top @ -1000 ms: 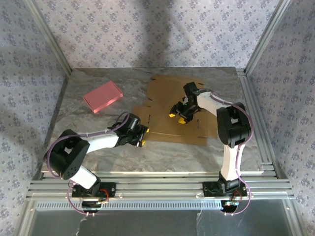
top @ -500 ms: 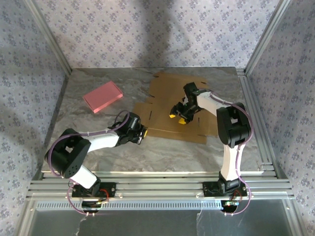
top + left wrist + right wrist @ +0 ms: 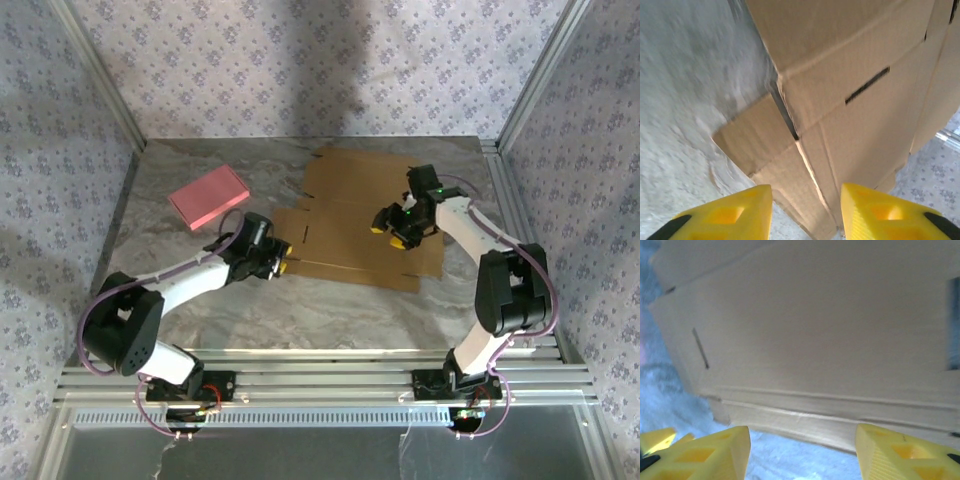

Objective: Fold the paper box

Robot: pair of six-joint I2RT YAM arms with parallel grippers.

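Two white-and-black robot arms with purple cables are leaning out from their bases at the near edge. The left arm (image 3: 185,285) is lying low, stretched forward and toward the centre. Its left gripper (image 3: 283,265), black with yellow wedge-shaped fingers (image 3: 725,215), is pointing forward and down with the fingers parted. The right arm (image 3: 470,222) is standing taller with its elbow bent and its forearm angling back to the left. The right gripper (image 3: 390,232) is tilting downward, its yellow fingers (image 3: 705,455) spread wide apart.
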